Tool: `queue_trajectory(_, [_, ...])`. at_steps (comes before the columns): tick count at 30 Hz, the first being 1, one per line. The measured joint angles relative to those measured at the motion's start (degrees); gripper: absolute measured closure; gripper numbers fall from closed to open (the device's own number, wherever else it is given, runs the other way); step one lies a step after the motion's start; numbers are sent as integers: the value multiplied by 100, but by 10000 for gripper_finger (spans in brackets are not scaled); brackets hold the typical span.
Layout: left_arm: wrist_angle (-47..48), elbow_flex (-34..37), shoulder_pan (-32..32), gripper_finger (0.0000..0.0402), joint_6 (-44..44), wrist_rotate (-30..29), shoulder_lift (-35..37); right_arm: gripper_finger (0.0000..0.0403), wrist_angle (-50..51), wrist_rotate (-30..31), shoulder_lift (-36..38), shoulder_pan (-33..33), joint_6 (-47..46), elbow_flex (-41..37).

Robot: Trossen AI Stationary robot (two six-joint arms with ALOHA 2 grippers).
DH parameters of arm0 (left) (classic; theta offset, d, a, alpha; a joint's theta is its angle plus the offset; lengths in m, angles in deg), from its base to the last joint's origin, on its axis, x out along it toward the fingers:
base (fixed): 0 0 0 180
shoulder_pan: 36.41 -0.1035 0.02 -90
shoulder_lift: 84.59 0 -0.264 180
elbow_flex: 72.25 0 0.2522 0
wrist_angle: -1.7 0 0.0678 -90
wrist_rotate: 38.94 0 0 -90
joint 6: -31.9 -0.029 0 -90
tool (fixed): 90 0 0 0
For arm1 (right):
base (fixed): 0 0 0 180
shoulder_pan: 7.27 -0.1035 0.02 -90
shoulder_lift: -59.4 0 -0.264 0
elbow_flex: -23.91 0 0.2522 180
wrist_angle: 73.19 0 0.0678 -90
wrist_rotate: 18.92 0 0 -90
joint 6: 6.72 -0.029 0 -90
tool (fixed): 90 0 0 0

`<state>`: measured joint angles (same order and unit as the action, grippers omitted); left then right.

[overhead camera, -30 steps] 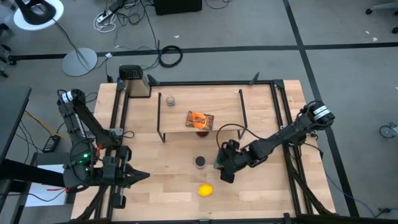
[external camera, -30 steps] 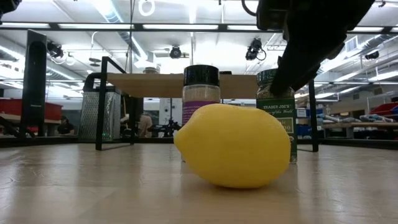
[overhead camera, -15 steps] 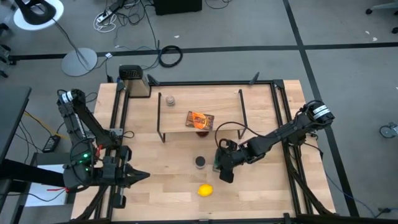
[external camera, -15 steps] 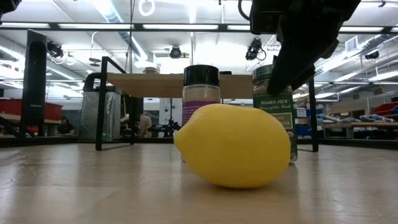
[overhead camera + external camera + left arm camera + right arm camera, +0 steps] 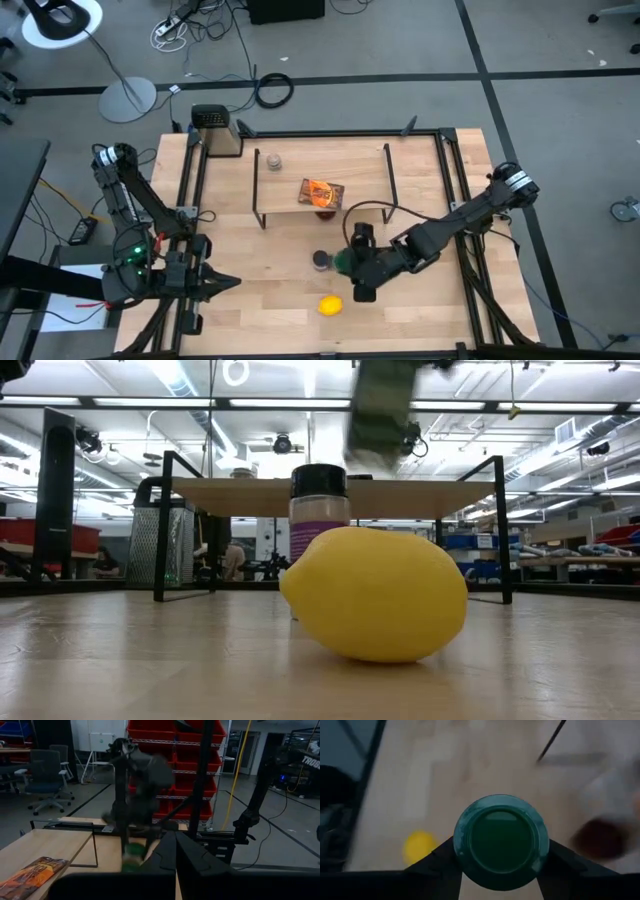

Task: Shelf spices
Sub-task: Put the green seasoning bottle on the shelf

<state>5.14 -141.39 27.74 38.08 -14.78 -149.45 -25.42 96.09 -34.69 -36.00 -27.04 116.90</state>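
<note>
right wrist view puts the green jar (image 5: 501,841) squarely between my right end effector (image 5: 501,851) fingers, clamped on its sides, the round end of the jar facing the lens. so its long axis runs along my wrist's line of sight. i judge i hold it by the body so that it can be set down upright on the shelf (image 5: 322,180).

in the high view the jar (image 5: 343,263) sits in my right end effector (image 5: 352,266) over the middle of the bench (image 5: 260,300), nearer the shelf than the front edge. the low view shows it as a blurred green shape (image 5: 382,405) up in the air, clear of the bench top and above the level of the shelf board (image 5: 330,497). i cannot tell its exact tilt.

just beside it stands the purple jar with black lid (image 5: 321,260), upright on the bench. the lemon (image 5: 330,305) lies closer to the front edge. on the shelf board lie the orange packet (image 5: 321,192) and, toward the left end, the pale jar (image 5: 273,159). a dark red round thing (image 5: 326,213) sits under the shelf's front edge.

my left end effector (image 5: 222,283) waits by the front left corner, fingers together.
</note>
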Motion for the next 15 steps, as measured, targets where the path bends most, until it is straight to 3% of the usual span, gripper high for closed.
queue_trajectory(4, [-4, 0, 1, 398, 46, -17, -16, 209, 101, 1035, 0, 59, 1653, 726])
queue_trajectory(7, [-11, 0, -1, 398, 283, -35, -117, 209, 13, 1008, 0, 429, 2885, 1338])
queue_trajectory(11, [-65, 0, -1, 398, 615, -123, -382, 209, 24, 86, 4, 1315, 3589, 2012])
queue_trajectory(15, [-319, 2, -1, 398, 661, -264, -588, 209, 107, -1274, 4, 2454, 4023, 2353])
